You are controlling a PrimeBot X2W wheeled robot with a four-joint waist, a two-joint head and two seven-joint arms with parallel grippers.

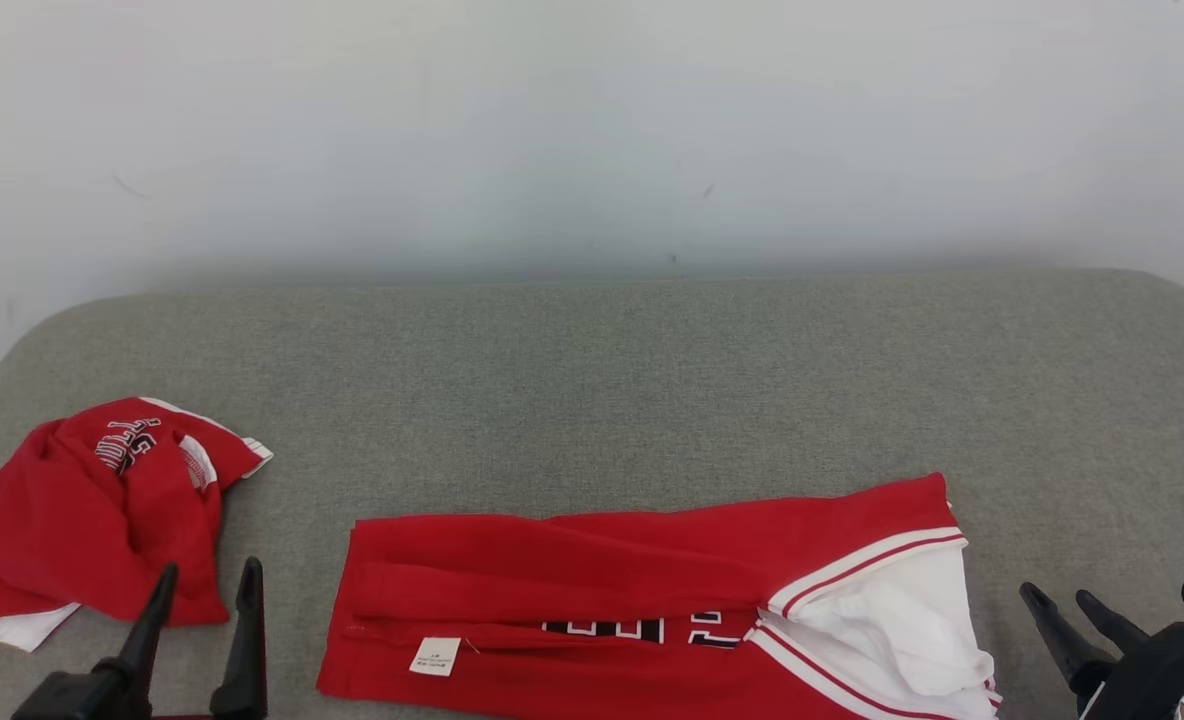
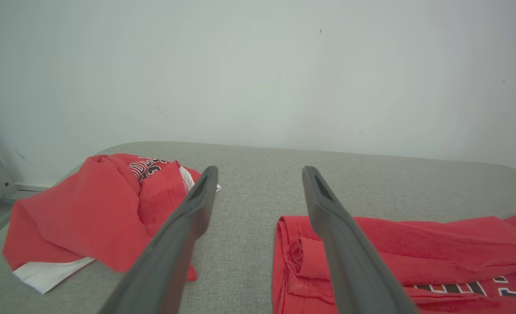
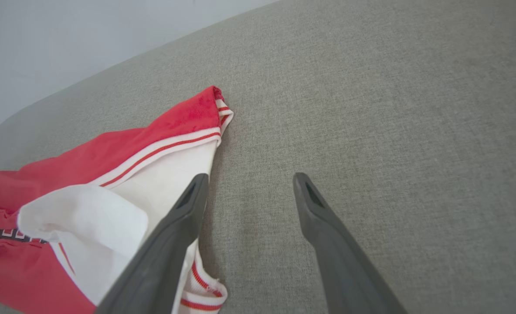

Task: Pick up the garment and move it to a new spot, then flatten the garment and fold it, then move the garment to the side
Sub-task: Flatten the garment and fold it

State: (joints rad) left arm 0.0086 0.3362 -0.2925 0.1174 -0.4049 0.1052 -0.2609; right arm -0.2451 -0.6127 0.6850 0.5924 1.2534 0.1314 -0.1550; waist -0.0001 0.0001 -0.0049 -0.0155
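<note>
Nearest, the left gripper (image 1: 209, 568) and the right gripper (image 1: 1057, 594) stood spread wide, each with 2 dark fingers gripping nothing. Between them a soft red knit jersey with white striped trim (image 1: 602, 585) lay folded into a long band, running left to right on the coarse grey woven cushion (image 1: 652, 380), trimmed end rightward. A crumpled red garment (image 1: 82, 520) sat left; behind was a smooth white wall (image 1: 592, 120).
</note>
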